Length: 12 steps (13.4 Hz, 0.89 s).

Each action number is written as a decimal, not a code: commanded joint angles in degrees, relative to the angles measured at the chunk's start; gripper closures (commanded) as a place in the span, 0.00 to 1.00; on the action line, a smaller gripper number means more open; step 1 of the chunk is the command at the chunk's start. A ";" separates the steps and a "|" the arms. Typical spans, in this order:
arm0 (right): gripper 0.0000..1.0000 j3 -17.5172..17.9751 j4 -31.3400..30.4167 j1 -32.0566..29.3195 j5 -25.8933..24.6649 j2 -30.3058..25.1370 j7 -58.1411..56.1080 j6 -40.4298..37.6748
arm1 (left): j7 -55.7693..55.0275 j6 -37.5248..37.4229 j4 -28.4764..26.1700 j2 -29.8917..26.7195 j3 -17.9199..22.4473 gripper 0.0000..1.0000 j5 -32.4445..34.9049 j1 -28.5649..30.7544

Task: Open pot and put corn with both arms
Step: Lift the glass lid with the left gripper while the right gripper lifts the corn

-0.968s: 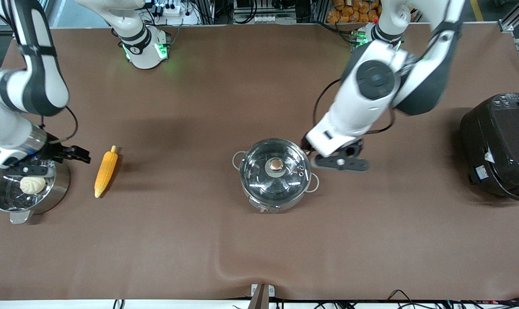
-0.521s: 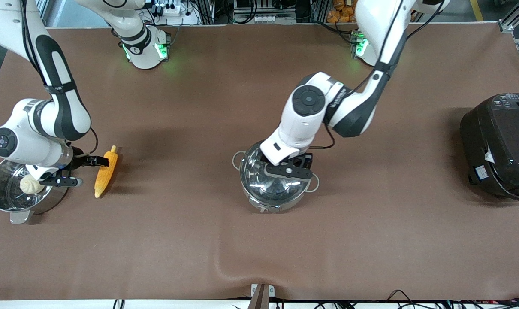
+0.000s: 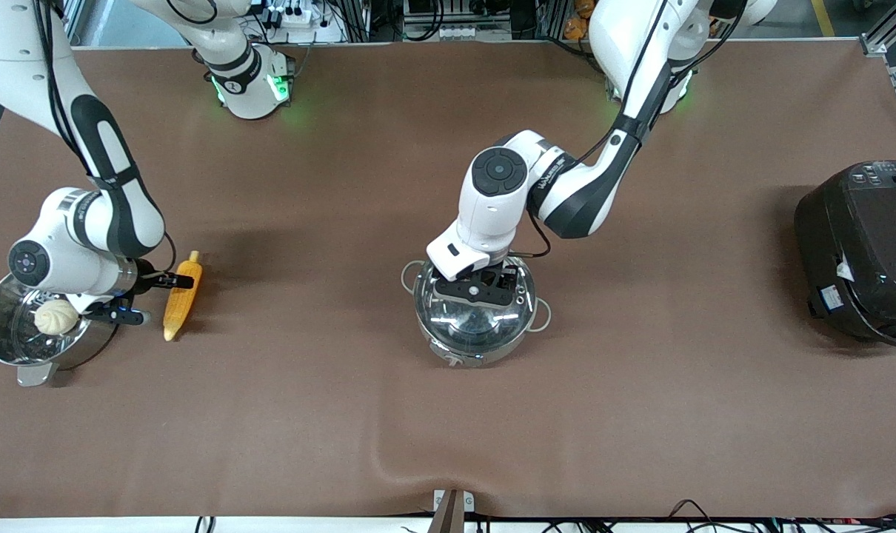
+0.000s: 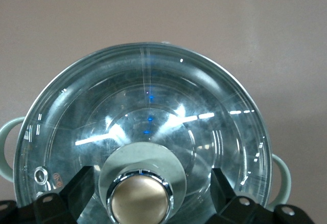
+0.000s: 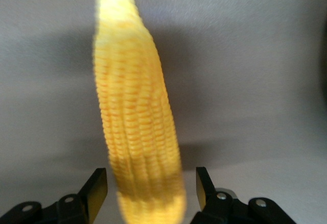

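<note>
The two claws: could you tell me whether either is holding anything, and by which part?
Nothing is held: the left claw straddles the lid knob open; the right claw straddles the corn open.

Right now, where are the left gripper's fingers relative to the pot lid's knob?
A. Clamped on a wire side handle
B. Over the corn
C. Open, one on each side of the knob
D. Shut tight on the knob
C: in the left wrist view the left gripper has its fingers spread apart, flanking the knob of the lid without touching it.

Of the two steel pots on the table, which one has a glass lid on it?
The pot in the middle of the table, under the left hand. Its glass lid has a copper-coloured knob. The steamer pot has no lid and holds a white bun.
</note>
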 commanded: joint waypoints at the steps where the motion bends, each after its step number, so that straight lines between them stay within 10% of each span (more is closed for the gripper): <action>1: 0.32 0.75 1.56 -0.16 0.63 1.69 0.79 -0.07 | -2.63 -1.05 0.61 -0.17 0.64 0.00 1.53 -1.03; 2: 0.37 0.75 1.57 -0.07 0.63 1.69 0.79 -0.16 | -3.25 -2.02 0.61 -0.17 0.64 0.00 1.62 -0.94; 3: 0.54 0.75 1.91 0.10 0.55 1.69 0.70 -0.42 | -4.12 -3.50 0.61 -0.17 0.64 0.24 1.53 -0.85; 5: 0.94 0.75 2.79 1.24 0.37 0.12 -0.09 -1.73 | -4.22 -6.84 0.61 -0.70 0.64 1.00 1.62 -0.50; 12: 0.99 0.93 21.24 9.68 -6.31 -3.84 -2.88 -24.22 | -4.04 -11.15 0.70 -3.59 0.64 1.00 1.01 -0.24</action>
